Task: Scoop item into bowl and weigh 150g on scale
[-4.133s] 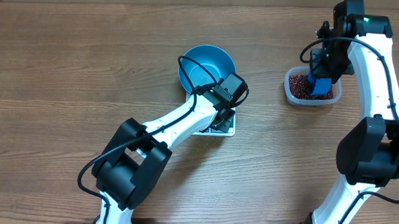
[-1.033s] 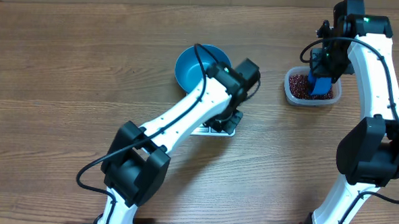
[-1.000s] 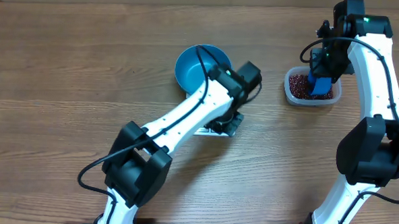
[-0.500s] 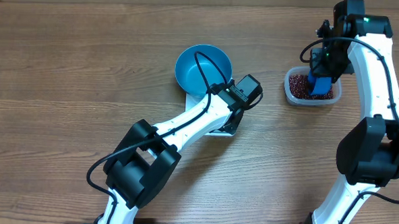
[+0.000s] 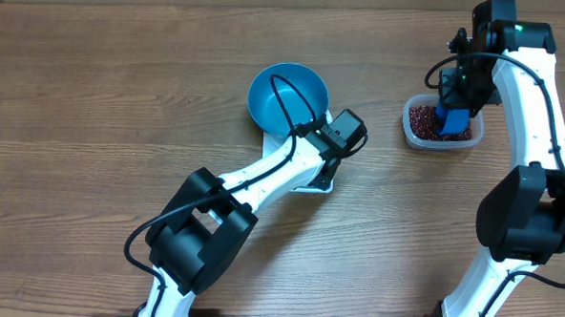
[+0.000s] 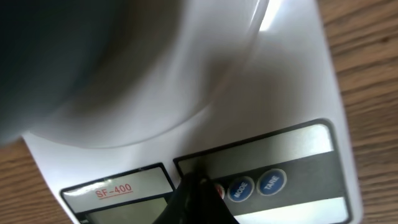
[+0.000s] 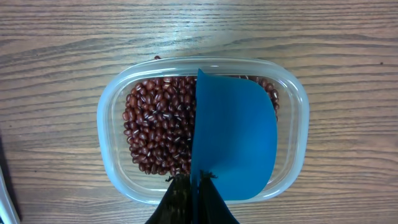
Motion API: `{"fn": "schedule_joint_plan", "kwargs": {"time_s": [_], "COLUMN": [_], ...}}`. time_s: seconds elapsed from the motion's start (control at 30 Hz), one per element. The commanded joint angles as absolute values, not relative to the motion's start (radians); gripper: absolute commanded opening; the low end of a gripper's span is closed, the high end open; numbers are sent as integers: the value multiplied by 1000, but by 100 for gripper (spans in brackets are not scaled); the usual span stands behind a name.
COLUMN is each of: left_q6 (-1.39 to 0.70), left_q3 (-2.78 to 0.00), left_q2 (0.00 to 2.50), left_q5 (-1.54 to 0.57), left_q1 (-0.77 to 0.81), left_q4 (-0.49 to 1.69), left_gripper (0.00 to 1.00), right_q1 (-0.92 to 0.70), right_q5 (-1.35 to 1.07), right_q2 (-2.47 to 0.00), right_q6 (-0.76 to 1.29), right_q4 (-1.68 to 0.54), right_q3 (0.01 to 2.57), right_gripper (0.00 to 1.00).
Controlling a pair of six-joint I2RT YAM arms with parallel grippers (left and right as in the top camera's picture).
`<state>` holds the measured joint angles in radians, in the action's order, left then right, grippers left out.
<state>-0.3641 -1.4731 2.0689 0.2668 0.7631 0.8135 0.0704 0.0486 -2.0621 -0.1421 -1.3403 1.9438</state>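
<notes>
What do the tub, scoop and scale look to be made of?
The tub is probably clear plastic: glossy, and the beans show through its wall.
The scoop looks like opaque blue plastic, matte, with a thin, even edge.
The scale has a smooth white top, likely plastic, with a soft highlight. Its grey front panel could be brushed metal or foil; I can't tell which.

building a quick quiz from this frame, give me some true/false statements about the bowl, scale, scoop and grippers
1. The blue bowl sits on the scale. True.
2. The beans lie in the bowl. False: the bowl is empty; they are in the clear tub.
3. The right gripper is shut on the blue scoop. True.
4. The left gripper is open above the bowl. False: it is shut, its tip at the scale's buttons.
</notes>
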Motion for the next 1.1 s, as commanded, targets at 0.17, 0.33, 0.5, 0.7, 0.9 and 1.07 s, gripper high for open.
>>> {"fn": "schedule_joint_plan", "kwargs": {"time_s": [0.17, 0.33, 0.5, 0.7, 0.9, 1.07], "left_q6": [-382, -383, -382, -382, -382, -383], "left_q3": [-1431, -1415, -1394, -1394, -1394, -1392], "left_q2": [2064, 2067, 2067, 2067, 2067, 2068], "left_q5": [255, 216, 212, 179, 183, 183], "left_q1": [758, 760, 760, 765, 767, 767], "left_q4": [777, 776, 748, 748, 754, 754], "left_gripper": [4, 4, 4, 4, 4, 4], "right_q1": [74, 74, 74, 74, 74, 74], "right_q5": [43, 43, 43, 43, 43, 43], "right_q2": [-2072, -2072, -2072, -2072, -2072, -2072], "right_q6": [-139, -139, -139, -139, -139, -139], "right_q4": [-1329, -1330, -1333, -1333, -1332, -1333], "right_q3": [1942, 1942, 1942, 1942, 1942, 1942], "right_gripper": [5, 5, 5, 5, 5, 5]}}
